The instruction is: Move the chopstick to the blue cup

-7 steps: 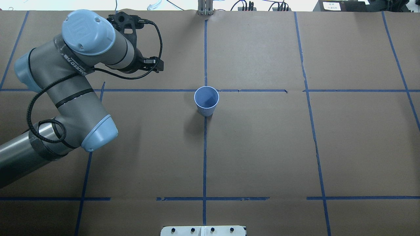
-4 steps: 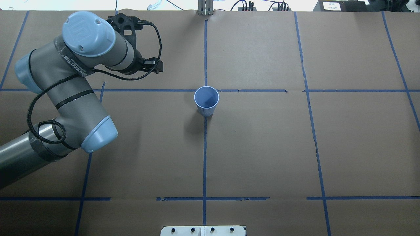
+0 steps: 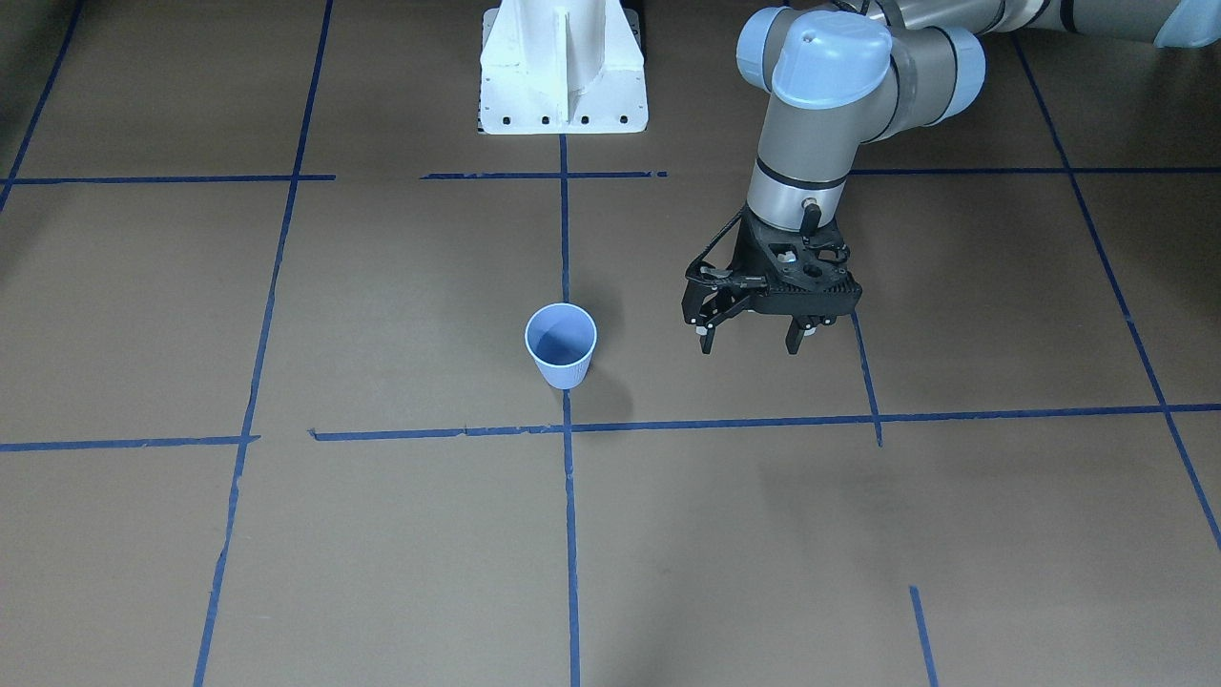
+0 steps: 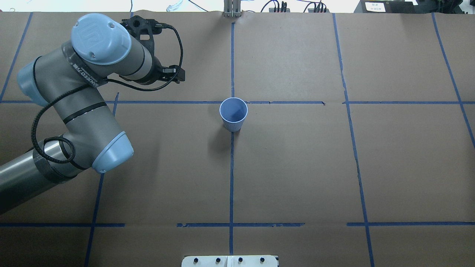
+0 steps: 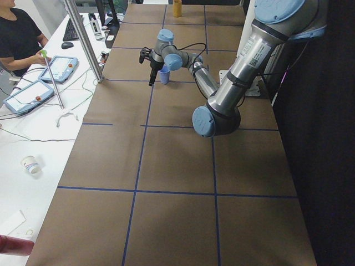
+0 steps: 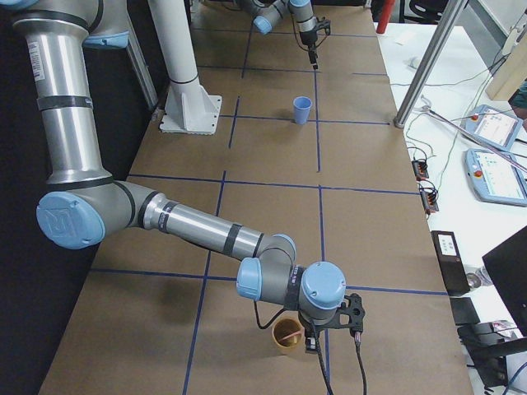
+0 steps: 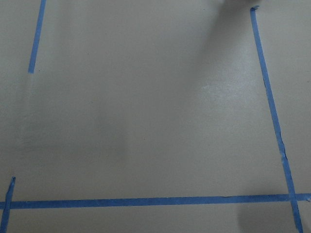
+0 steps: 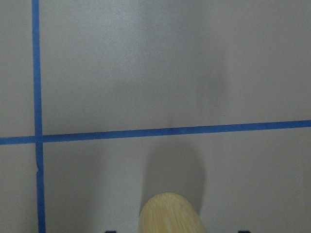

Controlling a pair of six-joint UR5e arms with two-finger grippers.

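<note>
— How is the bench (image 4: 297, 174)?
— Wide, brown, much free room; blue tape lines (image 4: 231, 178) divide it. The left arm (image 4: 74, 104) stretches over its left part.
— And the hands?
— The left hand (image 3: 749, 345) hangs above the bench, spread wide, clear of the blue cup (image 3: 561, 345). The right hand (image 6: 323, 333) is near the bench's end, beside a tan cup (image 6: 287, 335) (spread or pressed together, I cannot tell).
— The blue cup?
— Upright on the middle line. The chopstick I cannot make out.
</note>
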